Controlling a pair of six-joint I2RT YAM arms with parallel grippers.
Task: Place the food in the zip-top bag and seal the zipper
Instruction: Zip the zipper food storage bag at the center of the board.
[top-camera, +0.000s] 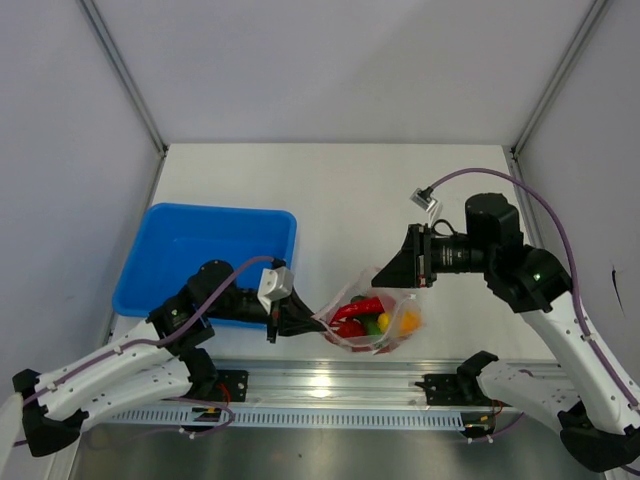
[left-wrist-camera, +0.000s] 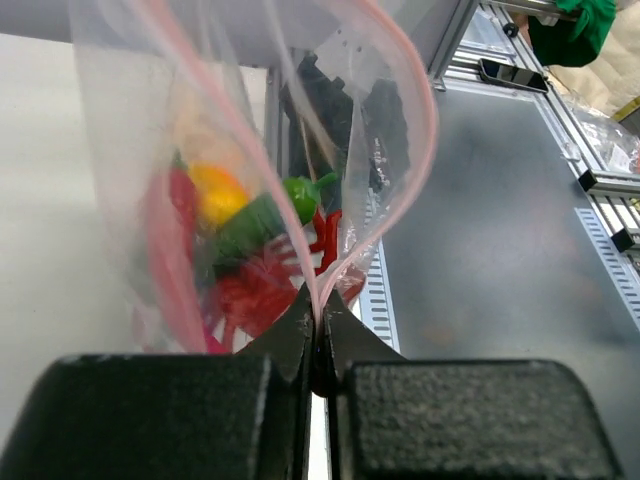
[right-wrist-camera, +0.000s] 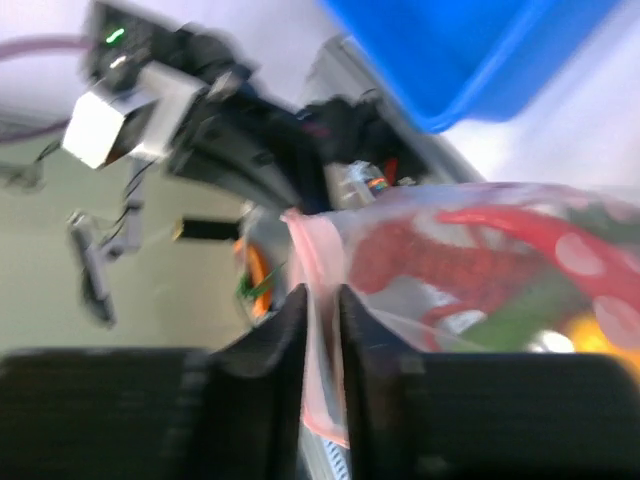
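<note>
Zip-top bag (top-camera: 395, 300), food (top-camera: 362, 306) inside, hangs between both arms above the counter's (top-camera: 400, 190) near edge. Left end effector (left-wrist-camera: 318, 335) is clamped on the zipper (left-wrist-camera: 430, 140). Right end effector (right-wrist-camera: 318, 300) stands narrow, straddling the zipper's other end.

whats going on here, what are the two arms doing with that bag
The food is already inside the zip-top bag. The left end effector is shut on the pink zipper at one end. The right end effector straddles the strip farther along, not pinching it. The bag gapes, unsealed.
</note>
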